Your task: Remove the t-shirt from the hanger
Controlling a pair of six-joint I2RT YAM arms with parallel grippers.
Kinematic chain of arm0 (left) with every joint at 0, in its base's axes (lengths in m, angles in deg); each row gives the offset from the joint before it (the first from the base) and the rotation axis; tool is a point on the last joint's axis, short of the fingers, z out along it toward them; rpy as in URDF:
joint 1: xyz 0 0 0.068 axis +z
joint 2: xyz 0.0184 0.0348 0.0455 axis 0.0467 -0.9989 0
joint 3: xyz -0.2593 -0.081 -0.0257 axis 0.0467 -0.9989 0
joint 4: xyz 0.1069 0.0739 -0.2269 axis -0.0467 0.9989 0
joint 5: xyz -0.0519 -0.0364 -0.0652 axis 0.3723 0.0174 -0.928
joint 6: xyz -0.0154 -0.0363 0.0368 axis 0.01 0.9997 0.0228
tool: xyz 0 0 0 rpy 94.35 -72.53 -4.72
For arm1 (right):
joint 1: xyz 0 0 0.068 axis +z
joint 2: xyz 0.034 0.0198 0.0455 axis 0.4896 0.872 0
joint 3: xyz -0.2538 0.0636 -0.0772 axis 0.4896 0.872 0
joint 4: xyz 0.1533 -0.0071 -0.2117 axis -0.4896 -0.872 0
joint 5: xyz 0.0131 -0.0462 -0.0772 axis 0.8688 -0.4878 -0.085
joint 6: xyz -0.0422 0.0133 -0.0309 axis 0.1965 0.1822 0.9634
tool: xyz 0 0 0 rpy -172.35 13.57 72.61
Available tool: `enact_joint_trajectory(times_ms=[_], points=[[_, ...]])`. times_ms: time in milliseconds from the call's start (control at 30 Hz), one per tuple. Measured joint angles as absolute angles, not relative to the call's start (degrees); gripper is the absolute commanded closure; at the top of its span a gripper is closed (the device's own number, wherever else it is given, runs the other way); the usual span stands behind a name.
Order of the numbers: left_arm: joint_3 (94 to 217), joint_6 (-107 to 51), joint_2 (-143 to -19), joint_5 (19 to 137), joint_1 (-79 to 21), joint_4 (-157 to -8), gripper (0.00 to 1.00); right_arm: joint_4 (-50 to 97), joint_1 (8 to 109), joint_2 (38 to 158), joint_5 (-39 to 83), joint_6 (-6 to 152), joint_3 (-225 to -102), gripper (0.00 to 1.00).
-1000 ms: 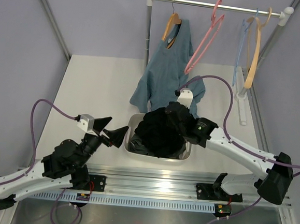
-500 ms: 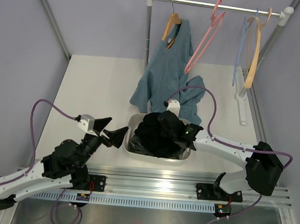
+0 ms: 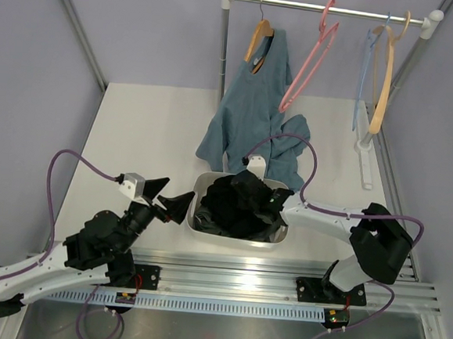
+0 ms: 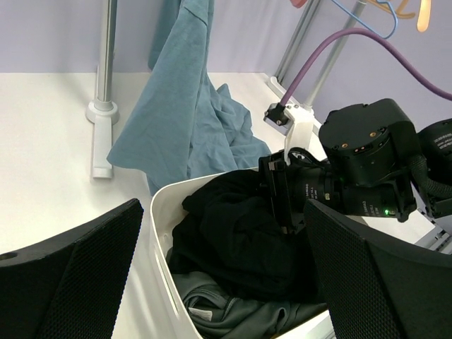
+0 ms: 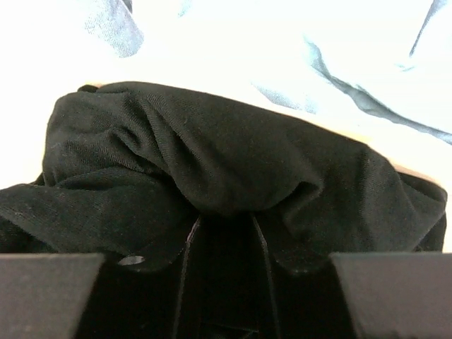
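Nearest, the left pincer (image 3: 169, 195) stood wide apart just left of the white bin (image 3: 197, 184), holding nothing. In the bin the t-shirt (image 3: 240, 202) lay heaped over dark grey clothes (image 4: 233, 314), with the right pincer (image 5: 222, 236) clamped on a bunched fold. It looked light and limp, best taken by a thick fold. Beyond, a blue-grey shirt (image 3: 250, 116) trailed onto the bench (image 3: 151, 132) just behind the bin, easily snagged. Farthest, three hangers (image 3: 309, 66) hung bare on the rail (image 3: 326, 6).

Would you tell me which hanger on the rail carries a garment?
The leftmost wooden hanger, carrying the blue-grey shirt; the pink hanger, blue wire hanger and other wooden hanger hang bare.
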State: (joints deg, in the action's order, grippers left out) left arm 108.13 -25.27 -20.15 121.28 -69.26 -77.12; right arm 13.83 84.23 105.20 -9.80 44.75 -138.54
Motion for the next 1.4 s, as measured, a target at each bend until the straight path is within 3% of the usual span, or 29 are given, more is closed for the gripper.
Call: enact_joint_trajectory(times_ms=[133, 367, 467, 500, 600, 1000, 1400], points=[[108.13, -25.27, -20.56, 121.31, -69.26, -77.03, 0.01, 9.50, 84.23, 103.75, -9.65, 44.70, -140.42, 0.61], [108.13, -25.27, -20.69, 121.31, -69.26, -76.96, 0.01, -3.57, 84.51, 98.35, -9.74, 45.66, -148.42, 0.42], [108.13, -25.27, -20.69, 121.28, -69.26, -76.96, 0.01, -7.74, 84.51, 94.70, -9.76, 46.30, -151.34, 0.28], [108.13, -25.27, -20.69, 121.26, -69.26, -76.96, 0.01, -9.03, 84.53, 93.17, -9.74, 46.47, -152.26, 0.17], [108.13, -25.27, -20.69, 121.22, -69.26, -76.96, 0.01, -11.44, 84.56, 88.76, -9.69, 46.98, -154.25, 0.01], [108.13, -25.25, -24.45, 117.00, -69.26, -77.18, 0.01, -7.13, 84.82, 59.01, -14.76, 47.94, -141.75, 0.01], [108.52, -25.10, -24.26, 109.85, -69.26, -76.94, 0.01, -7.76, 84.82, 46.44, -17.15, 49.51, -131.35, 0.01]])
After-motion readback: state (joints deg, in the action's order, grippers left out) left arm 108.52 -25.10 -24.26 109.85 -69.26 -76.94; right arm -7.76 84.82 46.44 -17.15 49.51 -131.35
